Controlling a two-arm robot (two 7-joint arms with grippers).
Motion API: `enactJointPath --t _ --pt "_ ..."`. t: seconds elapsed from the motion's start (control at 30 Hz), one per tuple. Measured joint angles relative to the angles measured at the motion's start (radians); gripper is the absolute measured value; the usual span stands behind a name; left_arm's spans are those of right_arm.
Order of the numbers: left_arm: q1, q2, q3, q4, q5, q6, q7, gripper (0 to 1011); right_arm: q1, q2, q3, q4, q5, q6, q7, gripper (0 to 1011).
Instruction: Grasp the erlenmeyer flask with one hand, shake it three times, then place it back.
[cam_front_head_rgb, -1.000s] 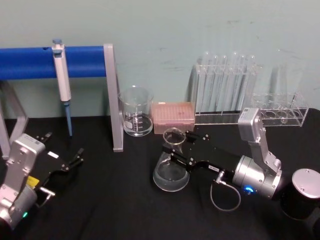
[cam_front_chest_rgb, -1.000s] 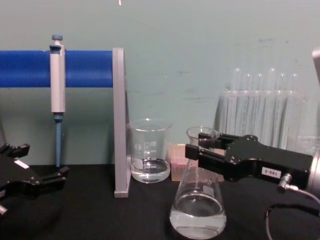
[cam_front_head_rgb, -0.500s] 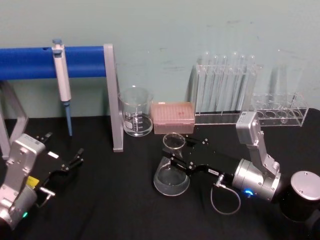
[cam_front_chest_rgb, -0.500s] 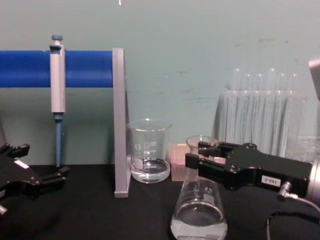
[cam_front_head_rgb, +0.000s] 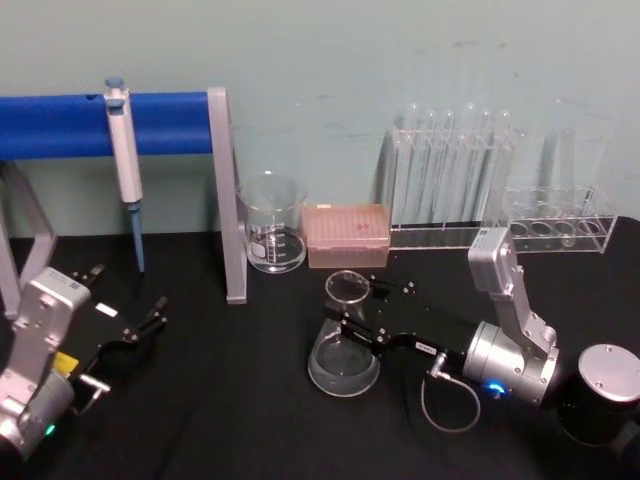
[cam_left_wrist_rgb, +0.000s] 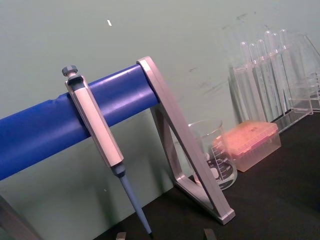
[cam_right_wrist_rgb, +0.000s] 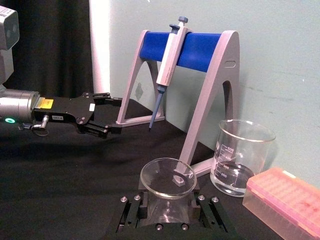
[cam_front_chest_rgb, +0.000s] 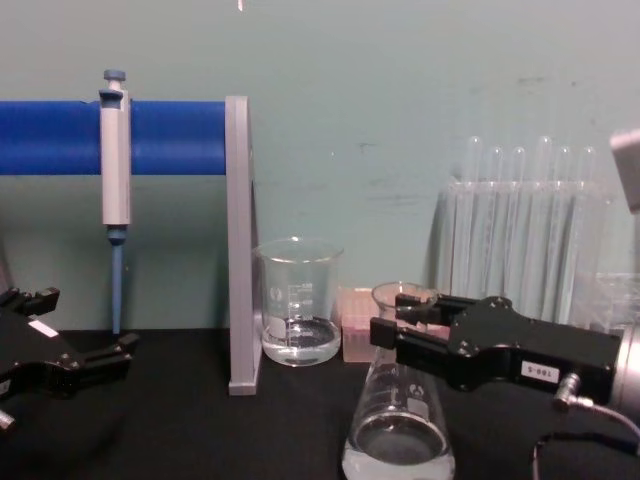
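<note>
Erlenmeyer flask (cam_front_head_rgb: 345, 340) stands upright at lower centre of head view on black desk (cam_front_head_rgb: 230, 400), w/ clear liquid in its base. Right gripper (cam_front_head_rgb: 352, 312) reaches in from lower right, jaws clamped on flask neck just below the rim. Beaker (cam_front_head_rgb: 271, 224) and pink tip box (cam_front_head_rgb: 346, 234) sit behind, near wall. Left gripper (cam_front_head_rgb: 130, 314) parked at lower left, jaws spread, holding nothing

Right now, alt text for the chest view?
The right gripper, black and boxy with a numbered white label, is shut on the neck of the clear glass cone-shaped erlenmeyer flask, which holds a little clear liquid. Behind stand a straight-sided glass beaker and a blue-barred stand with a hanging pipette; the left gripper rests open at far left.
</note>
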Motion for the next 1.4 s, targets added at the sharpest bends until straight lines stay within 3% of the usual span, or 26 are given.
enactJointPath --t 1.4 --pt "0.0 0.0 0.0 0.0 0.0 0.0 0.0 1001 0.003 -0.001 0.0 0.004 -0.01 0.02 -0.017 449"
